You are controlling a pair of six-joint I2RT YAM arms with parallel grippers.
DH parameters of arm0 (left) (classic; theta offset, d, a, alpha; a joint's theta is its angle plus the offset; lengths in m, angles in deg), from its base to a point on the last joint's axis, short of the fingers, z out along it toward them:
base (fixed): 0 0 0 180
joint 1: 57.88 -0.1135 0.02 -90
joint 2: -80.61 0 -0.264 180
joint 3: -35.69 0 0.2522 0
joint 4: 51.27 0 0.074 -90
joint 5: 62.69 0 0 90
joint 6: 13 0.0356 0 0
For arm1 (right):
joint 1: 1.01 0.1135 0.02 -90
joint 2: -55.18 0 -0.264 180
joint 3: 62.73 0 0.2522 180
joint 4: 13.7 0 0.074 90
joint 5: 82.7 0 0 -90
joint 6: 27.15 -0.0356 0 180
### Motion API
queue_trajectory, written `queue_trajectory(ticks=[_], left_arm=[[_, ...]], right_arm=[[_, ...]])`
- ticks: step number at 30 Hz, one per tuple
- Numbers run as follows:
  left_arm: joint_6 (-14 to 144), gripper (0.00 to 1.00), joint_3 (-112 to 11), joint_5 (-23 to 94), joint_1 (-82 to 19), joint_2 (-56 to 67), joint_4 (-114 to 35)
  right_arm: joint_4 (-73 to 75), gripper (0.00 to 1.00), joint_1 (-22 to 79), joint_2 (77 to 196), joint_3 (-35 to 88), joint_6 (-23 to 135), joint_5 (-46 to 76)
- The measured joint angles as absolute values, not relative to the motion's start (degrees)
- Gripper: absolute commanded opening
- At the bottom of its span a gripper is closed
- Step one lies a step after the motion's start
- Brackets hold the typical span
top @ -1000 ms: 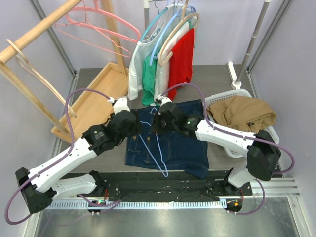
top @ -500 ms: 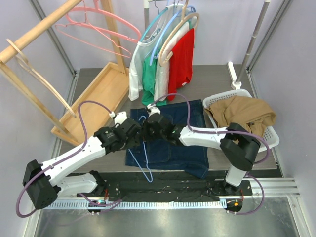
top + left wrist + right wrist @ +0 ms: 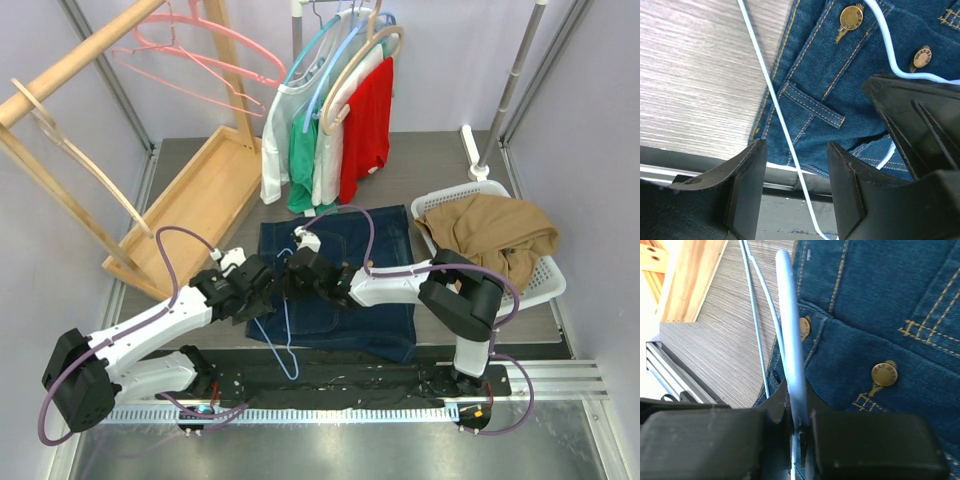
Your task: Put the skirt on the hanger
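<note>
Denim skirt (image 3: 395,240) lies flat on the worktop (image 3: 430,170) in front of both arms, brass buttons up. Blue wire hanger (image 3: 284,345) lies along its left edge (one end pokes out past the skirt's near edge). The right jaws are clenched on the hanger wire, over the skirt. The left jaws stand apart just beside them, with the wire running through the gap. Basket (image 3: 440,200) of tan cloth sits at right.

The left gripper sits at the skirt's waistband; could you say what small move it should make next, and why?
Probably close the left gripper on the hanger wire: its open jaws straddle it, while the right gripper pinches the hanger alongside.
</note>
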State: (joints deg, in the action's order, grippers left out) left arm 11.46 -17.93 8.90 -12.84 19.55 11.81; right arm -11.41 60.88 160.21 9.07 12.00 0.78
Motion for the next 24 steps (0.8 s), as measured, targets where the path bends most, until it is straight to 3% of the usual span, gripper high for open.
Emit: queue_trajectory(ticks=[17, 24], left_arm=[[9.1, 0.49, -16.0, 7.8, -13.5, 19.8, 10.9], [7.7, 0.62, -15.6, 6.6, -13.5, 17.5, 11.0]], right_arm=[[-18.6, 0.01, 61.2, 162.6, 10.0, 2.0, 9.8], [-20.8, 0.01, 61.3, 164.2, 8.4, 0.4, 10.2]])
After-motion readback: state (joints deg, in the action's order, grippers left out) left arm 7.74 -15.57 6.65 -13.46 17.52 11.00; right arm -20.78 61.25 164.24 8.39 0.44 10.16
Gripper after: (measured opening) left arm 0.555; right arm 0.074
